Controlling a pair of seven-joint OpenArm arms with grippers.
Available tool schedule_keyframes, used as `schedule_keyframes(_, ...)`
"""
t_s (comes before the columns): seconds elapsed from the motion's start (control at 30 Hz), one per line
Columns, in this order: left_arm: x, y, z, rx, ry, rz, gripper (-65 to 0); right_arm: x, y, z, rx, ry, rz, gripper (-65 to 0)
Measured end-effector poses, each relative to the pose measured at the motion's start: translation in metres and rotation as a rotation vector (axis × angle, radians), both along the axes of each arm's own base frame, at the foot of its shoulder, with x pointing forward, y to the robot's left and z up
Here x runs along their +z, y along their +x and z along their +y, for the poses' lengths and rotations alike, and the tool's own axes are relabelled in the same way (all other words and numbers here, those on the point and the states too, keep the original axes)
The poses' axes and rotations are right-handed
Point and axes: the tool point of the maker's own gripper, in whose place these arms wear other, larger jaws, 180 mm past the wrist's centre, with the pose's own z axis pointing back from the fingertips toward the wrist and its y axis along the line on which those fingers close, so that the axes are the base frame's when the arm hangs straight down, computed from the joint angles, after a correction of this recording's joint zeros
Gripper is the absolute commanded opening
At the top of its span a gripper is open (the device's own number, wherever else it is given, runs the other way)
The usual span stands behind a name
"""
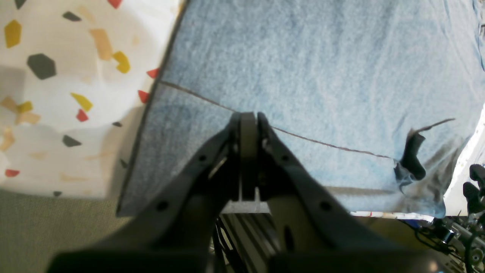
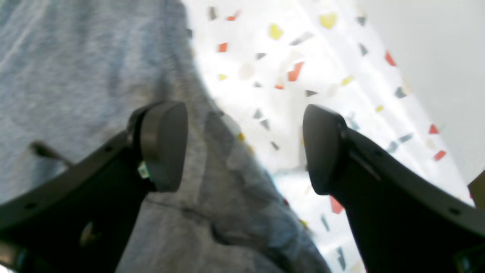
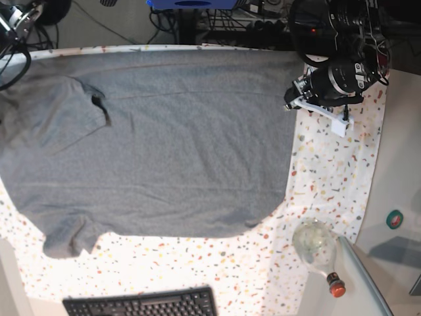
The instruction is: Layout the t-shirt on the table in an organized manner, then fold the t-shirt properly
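Base view: t-shirt [image 3: 164, 145] spread on worktop [image 3: 329, 191], unfolded; left hand [image 1: 248, 119] shut and empty above it, right hand [image 2: 244, 146] open.

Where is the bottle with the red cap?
In the base view, the bottle lies at the lower right, at the edge of the speckled table, just past the grey t-shirt's hem corner and right of the keyboard.

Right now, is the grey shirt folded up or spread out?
Spread out. The plain heather-grey knit t-shirt lies mostly flat across the white speckled table, with only one sleeve folded over onto its body.
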Motion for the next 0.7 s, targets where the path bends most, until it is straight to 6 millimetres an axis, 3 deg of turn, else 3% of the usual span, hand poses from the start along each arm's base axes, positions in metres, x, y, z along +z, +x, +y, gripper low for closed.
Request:
schedule_keyframes(0.23, 0.002, 0.005, 0.0, 0.0, 0.0, -0.013, -65.0, 0.014, 0.017, -0.014, -0.009, -0.023, -0.045, -20.3)
schedule_keyframes(0.5, 0.002, 0.004, 0.0, 0.0, 0.001, -0.012, -65.0, 0.017, 0.026, -0.011, -0.009, -0.014, -0.064, -20.3)
schedule_keyframes(0.57, 0.002, 0.005, 0.001, 0.002, 0.002, -0.013, -65.0, 0.018, 0.035, -0.006, 0.036, -0.035, -0.059, -20.3)
schedule_keyframes(0.7, 0.003, 0.006, 0.0, 0.002, 0.001, -0.015, -65.0, 0.017, 0.065, 0.023, 0.179, -0.08, -0.059, -20.3)
